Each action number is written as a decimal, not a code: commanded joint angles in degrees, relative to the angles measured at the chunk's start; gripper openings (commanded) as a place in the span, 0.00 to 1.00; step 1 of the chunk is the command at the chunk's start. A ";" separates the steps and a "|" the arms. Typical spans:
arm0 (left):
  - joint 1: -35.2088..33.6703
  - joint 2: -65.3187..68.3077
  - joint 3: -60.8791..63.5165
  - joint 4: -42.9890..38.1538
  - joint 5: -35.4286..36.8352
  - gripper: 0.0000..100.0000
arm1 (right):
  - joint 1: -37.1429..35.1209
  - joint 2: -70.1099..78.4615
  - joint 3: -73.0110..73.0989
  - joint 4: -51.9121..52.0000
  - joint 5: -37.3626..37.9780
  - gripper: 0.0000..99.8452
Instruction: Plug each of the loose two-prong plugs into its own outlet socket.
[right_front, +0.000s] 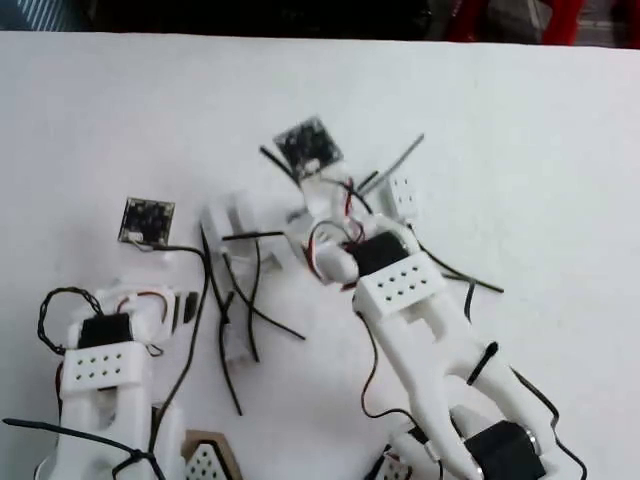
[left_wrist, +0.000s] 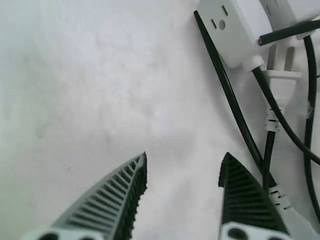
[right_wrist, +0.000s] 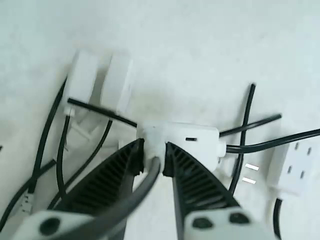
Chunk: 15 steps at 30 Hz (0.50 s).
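Note:
My right gripper (right_wrist: 152, 159) is shut on a white two-prong plug (right_wrist: 150, 140) whose black cord runs back between the fingers. The plug's front is against a white outlet block (right_wrist: 192, 137); I cannot tell how deep the prongs sit. In the high view this gripper (right_front: 300, 238) is at the table's middle. A second plug shows its bare prongs (right_wrist: 250, 173) beside another outlet block (right_wrist: 294, 167). My left gripper (left_wrist: 182, 172) stands open over bare table, short of an outlet block (left_wrist: 232, 30) and a loose white plug (left_wrist: 279, 85).
Two more white blocks (right_wrist: 100, 82) lie side by side beyond the right gripper. Black cords (right_front: 235, 310) cross the table between the two arms. A white table (right_front: 520, 120) spreads bare at the back and right. A cardboard-edged piece (right_front: 208, 458) lies at the front edge.

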 joint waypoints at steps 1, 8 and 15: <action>-0.57 -1.71 -0.26 -1.14 -0.44 0.24 | 0.75 -1.54 -8.53 -1.01 0.18 0.02; -0.57 -1.71 -0.18 -1.14 -0.44 0.24 | 4.70 13.93 -20.84 -8.04 0.18 0.02; -0.57 -1.54 -0.18 -1.14 -0.44 0.24 | 9.36 33.36 -33.67 -15.08 0.00 0.10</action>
